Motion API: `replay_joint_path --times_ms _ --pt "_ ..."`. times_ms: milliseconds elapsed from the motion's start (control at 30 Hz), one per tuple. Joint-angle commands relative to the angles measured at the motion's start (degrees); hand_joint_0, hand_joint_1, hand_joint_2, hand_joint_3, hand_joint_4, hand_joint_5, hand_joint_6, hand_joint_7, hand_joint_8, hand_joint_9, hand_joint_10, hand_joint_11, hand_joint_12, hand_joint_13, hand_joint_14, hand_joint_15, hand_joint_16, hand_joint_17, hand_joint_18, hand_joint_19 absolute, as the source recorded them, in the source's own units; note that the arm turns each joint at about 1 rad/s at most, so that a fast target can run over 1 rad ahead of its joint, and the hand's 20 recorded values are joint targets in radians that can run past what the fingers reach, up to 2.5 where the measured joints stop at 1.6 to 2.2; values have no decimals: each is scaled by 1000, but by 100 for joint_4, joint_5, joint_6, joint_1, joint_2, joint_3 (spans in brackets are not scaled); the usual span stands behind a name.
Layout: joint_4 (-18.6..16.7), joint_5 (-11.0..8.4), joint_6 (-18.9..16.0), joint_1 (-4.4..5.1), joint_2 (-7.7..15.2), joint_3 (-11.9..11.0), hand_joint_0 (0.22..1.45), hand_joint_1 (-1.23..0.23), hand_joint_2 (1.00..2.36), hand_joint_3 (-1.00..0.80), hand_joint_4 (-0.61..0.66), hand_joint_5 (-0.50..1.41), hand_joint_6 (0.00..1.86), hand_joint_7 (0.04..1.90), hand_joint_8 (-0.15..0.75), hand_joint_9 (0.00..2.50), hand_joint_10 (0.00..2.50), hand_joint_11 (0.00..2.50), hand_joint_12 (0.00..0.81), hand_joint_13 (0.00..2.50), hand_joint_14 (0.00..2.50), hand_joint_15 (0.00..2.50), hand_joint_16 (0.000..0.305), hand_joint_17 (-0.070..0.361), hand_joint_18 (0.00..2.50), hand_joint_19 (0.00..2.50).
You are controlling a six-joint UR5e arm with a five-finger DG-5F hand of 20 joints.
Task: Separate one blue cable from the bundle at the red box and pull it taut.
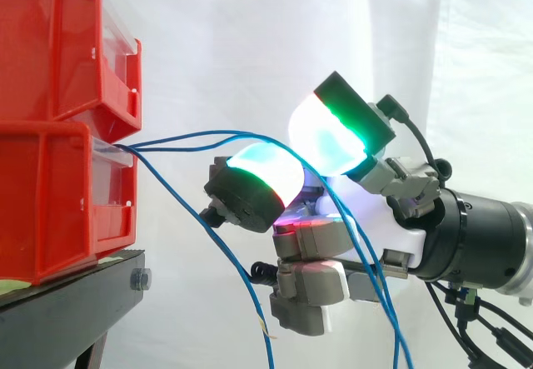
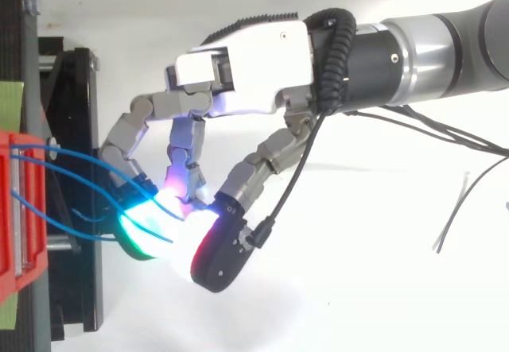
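Observation:
Two red bins (image 1: 50, 202) are stacked on a black stand (image 1: 67, 302) at the left. Thin blue cables (image 1: 191, 134) come out from between the bins and sag to the right. One cable (image 1: 225, 252) hangs loose, its free end below the hand. Two others arc into my hand (image 1: 366, 219), pass between its glowing fingertips (image 1: 258, 182) and trail down at the lower right. From above, the hand (image 2: 238, 58) curls down beside the stand, and a blue cable (image 2: 151, 229) crosses the green pad where the pads meet. The cables are slack.
The black stand's frame (image 2: 79, 129) lies close to the left of the fingertips in the top view, with the red bin's edge (image 2: 12, 209) at the far left. White surface extends below and to the right of the hand. A white curtain hangs behind.

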State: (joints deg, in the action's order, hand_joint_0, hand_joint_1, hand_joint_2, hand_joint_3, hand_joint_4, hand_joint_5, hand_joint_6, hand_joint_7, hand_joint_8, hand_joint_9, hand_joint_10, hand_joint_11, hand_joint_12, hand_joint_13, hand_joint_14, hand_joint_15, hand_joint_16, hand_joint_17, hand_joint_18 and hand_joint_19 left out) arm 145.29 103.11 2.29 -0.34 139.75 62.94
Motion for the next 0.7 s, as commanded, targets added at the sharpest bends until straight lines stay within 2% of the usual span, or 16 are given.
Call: replay_joint_path --times_ms 0,133,333,467,567,667 --pt "17 7 0 -2 -9 -1 606 -1001 1000 -500 101 -131 919 1131 420 1276 25 1215 455 1249 29 842 60 135 1062 732" --pt "8 7 0 7 0 -1 545 -975 1000 -500 71 -92 902 1177 433 1368 25 1195 464 1280 30 839 62 139 1089 736" --pt "8 7 0 -2 0 -1 485 -750 1000 -500 -109 -37 851 1160 411 1528 26 1086 468 1367 29 831 63 143 1159 749" --pt "8 7 0 -2 0 -1 537 -593 1000 -500 -187 -21 817 1138 364 1562 27 1020 442 1379 27 823 59 132 1133 768" --pt "8 7 0 -2 0 -1 568 -600 1000 -500 -167 -16 789 1145 354 1581 28 1015 434 1377 29 828 57 128 1117 770" --pt "8 7 0 -2 0 -1 617 -672 1000 -500 -85 -15 753 1231 361 1563 28 1048 440 1371 28 834 57 127 1102 776"
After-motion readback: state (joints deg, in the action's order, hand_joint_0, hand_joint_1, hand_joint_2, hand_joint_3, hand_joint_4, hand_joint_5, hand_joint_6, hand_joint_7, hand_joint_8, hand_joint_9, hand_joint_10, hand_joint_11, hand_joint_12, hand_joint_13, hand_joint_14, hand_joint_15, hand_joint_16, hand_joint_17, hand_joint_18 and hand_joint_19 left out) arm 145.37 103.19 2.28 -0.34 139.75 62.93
